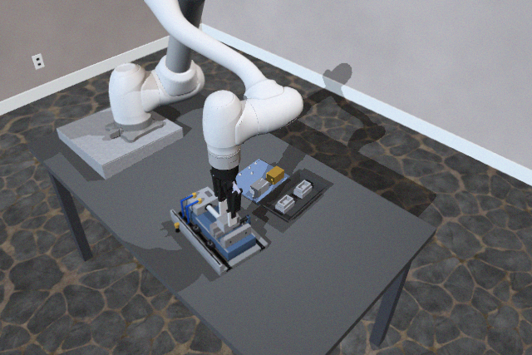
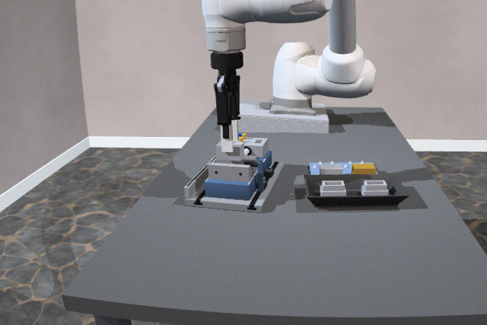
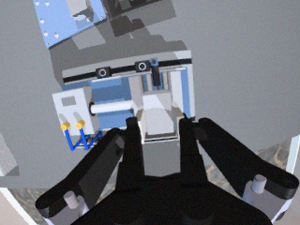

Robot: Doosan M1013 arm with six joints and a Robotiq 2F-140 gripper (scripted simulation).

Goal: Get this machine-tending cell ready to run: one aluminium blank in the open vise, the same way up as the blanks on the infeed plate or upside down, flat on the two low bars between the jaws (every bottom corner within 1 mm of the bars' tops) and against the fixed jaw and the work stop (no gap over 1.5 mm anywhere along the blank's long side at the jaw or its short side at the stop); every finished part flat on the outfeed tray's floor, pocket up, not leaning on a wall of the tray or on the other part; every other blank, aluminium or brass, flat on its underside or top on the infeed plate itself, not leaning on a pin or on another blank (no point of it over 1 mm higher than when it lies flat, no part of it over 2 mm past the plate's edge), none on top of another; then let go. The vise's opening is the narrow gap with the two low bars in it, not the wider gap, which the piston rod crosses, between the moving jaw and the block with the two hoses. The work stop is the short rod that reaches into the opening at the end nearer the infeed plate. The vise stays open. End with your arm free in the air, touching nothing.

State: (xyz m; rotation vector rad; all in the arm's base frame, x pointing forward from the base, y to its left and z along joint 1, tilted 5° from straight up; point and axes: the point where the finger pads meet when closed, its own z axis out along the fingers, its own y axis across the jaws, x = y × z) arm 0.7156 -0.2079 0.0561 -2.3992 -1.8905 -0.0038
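Observation:
My gripper (image 1: 226,214) (image 2: 227,134) (image 3: 158,112) is shut on a light grey aluminium blank (image 1: 224,214) (image 2: 220,144) (image 3: 160,153). It holds the blank just above the blue vise (image 1: 233,248) (image 2: 227,189) (image 3: 112,90), over the jaws. I cannot see the vise's opening under the blank. A second aluminium blank (image 1: 258,185) (image 2: 331,168) (image 3: 78,0) and a brass blank (image 1: 274,175) (image 2: 363,168) lie side by side on the light blue infeed plate (image 1: 251,169) (image 2: 314,167) (image 3: 47,13). Two finished parts (image 1: 284,204) (image 1: 302,189) (image 2: 332,187) (image 2: 374,186) sit pocket up, apart, in the black outfeed tray (image 1: 320,191) (image 2: 354,200).
The vise's block with two blue hoses (image 1: 201,204) (image 3: 71,105) and the white piston rod (image 3: 112,108) are on the side toward the robot's base (image 1: 120,140). A small yellow-topped post (image 1: 176,224) stands at the vise's corner. The tray lies right beside the infeed plate.

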